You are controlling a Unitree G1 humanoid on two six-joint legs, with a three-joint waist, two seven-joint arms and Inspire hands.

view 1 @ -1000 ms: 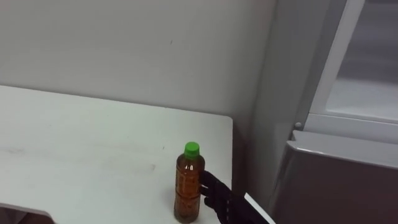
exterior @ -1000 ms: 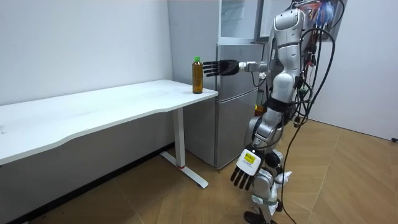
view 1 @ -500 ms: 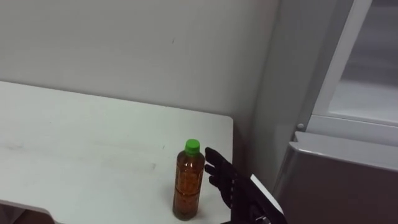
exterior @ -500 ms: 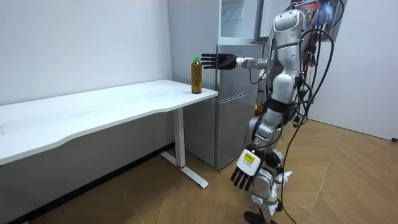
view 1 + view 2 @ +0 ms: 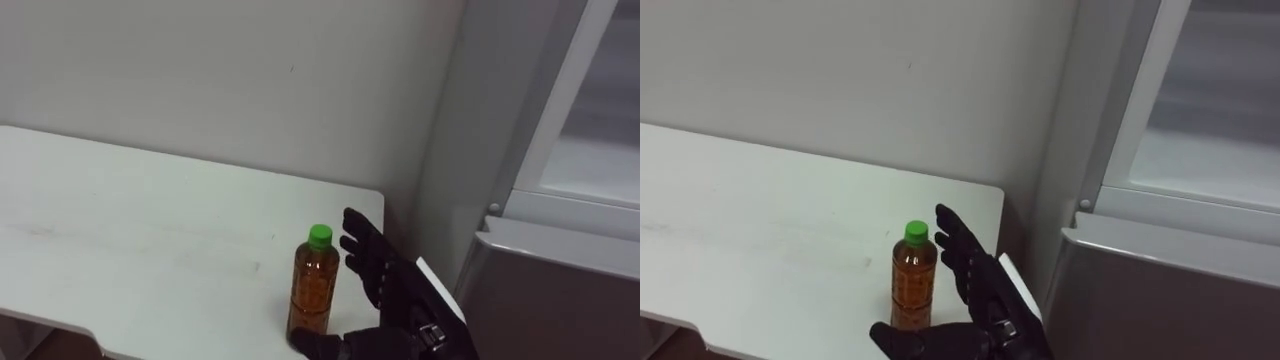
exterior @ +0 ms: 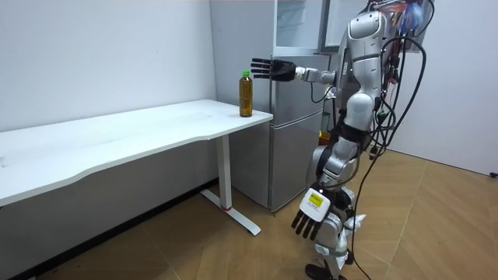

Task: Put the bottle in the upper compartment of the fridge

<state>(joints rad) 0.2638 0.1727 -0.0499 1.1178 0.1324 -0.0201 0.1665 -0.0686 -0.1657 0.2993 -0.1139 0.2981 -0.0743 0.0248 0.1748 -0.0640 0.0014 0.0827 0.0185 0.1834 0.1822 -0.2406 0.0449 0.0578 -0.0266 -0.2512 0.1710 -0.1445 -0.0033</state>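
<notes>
— One bottle (image 5: 314, 285) stands upright near the desk's (image 5: 150, 250) corner, we note.
— We see the right hand (image 5: 392, 298) just beside it, fingers (image 5: 358, 232) spread wide, holding nothing; the left hand (image 6: 310, 220) hangs loose.

There is one bottle (image 5: 314, 285) with one green cap (image 5: 320, 236). There is one table (image 5: 120, 240), and one leg (image 6: 226, 183) of it can be seen in the room view. There is one fridge (image 5: 560, 290), split into three compartments, one above the other. There are two robot hands: the right hand (image 5: 385, 275) and the left hand (image 6: 309, 222).
</notes>
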